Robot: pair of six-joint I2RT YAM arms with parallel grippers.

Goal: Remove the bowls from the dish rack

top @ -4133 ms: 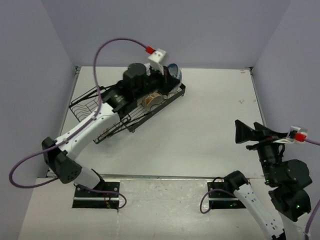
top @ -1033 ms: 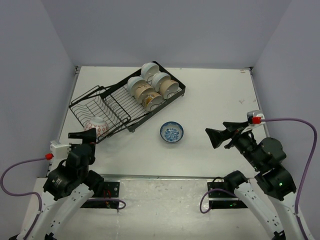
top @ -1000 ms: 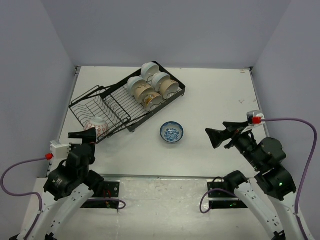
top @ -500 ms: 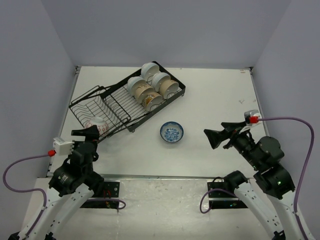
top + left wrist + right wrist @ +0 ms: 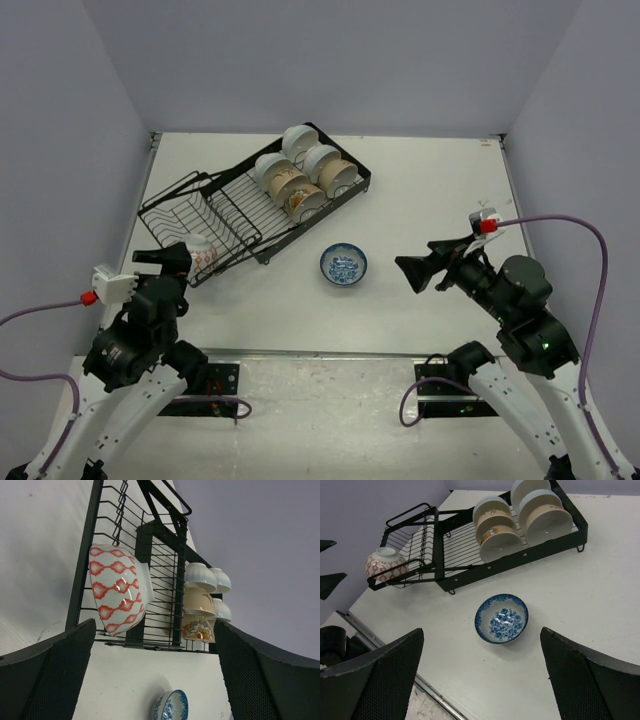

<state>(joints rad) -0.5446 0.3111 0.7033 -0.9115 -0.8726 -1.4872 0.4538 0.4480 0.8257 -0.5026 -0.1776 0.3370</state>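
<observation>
Bench view, both tools unloaded. My left gripper (image 5: 165,263) stood with its jaws spread wide and empty. It was just beside the small white ceramic bowl with the red lattice outside (image 5: 117,595), which lay tipped among the wires at the near-left end of the long black wire dish rack (image 5: 235,212). My right gripper (image 5: 408,272), equally wide and empty, hung near the blue-and-white patterned bowl (image 5: 343,265), which rested upright on the white table (image 5: 440,190), outside the rack. A cluster of white and tan bowls (image 5: 300,170) leaned packed together in the rack's far section. Hazards, as I judged them, were three. A rim could snag a tine and drag the light rack. A glazed wall could slip from a shallow pinch. A neighbour could topple when one of the touching bowls was lifted.
</observation>
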